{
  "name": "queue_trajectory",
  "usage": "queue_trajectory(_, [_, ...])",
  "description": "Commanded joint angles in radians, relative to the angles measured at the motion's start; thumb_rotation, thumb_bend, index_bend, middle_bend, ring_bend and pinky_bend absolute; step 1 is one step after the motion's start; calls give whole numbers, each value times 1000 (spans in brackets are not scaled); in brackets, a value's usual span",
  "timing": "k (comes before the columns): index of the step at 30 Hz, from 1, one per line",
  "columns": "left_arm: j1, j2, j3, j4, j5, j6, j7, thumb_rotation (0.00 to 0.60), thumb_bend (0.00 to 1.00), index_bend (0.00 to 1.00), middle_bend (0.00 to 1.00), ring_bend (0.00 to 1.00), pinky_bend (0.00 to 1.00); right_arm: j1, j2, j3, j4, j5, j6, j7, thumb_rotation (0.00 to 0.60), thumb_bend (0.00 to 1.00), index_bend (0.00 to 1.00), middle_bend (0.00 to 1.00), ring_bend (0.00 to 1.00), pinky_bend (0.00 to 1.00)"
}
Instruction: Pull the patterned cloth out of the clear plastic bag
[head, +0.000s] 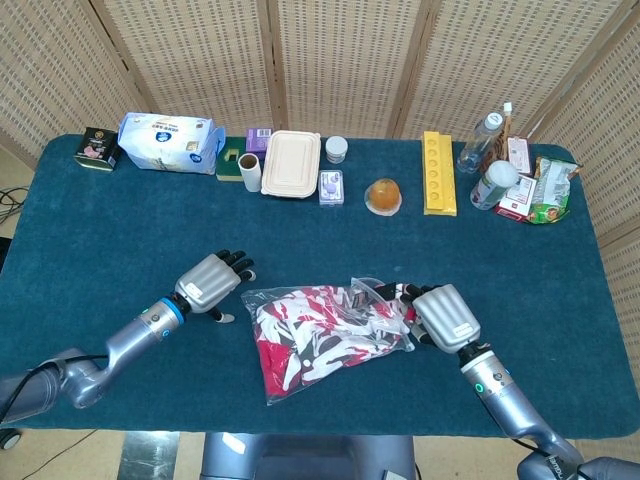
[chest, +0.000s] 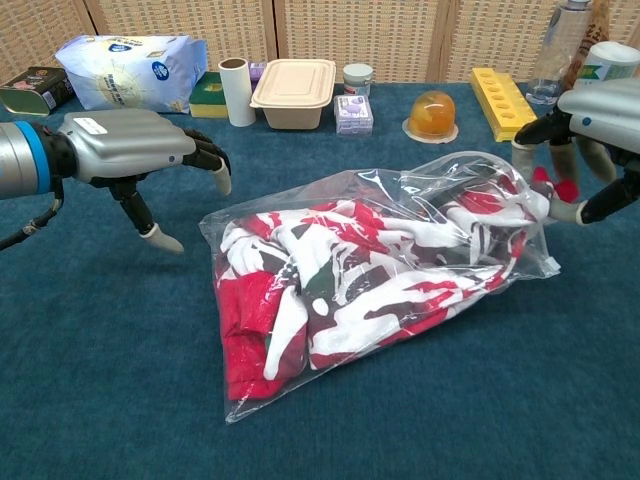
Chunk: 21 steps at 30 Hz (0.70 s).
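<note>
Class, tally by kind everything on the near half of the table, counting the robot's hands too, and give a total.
Hands: 2 (left hand, right hand)
Clear plastic bag: 1
Patterned cloth, inside the bag: 1
Total: 4

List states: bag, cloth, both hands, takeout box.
Clear plastic bag: lying flat, mouth at right hand.
Red, white and dark patterned cloth: bunched, mostly inside bag.
Left hand: open, beside bag, apart.
Right hand: pinching cloth at bag mouth.
Beige lidded takeout box: closed.
</note>
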Motion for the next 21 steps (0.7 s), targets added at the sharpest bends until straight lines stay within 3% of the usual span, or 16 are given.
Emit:
queue_trajectory(1, [-3,-24,-15,15,-2,-13,-5,542,114,284,185,130,233,1,0,0,2,1,-2,1,600,475,593,434,585,654])
queue_trajectory(12, [-8,-98,-51,61,30,-21,-75,537,201,377,185,131,236,2,2,-2,11,12,-15,8,600,475,595,435,588,654])
queue_trajectory(18, [-3,-127,-58,98,47,-8,-91,598,298,468,185,131,247,4,3,-2,13,13,-20,14,600,475,597,438,589,658])
queue_trajectory(21, [3,-153,-63,128,60,7,-113,600,359,534,188,131,256,5,4,-3,15,18,-24,15,600,475,598,438,588,659])
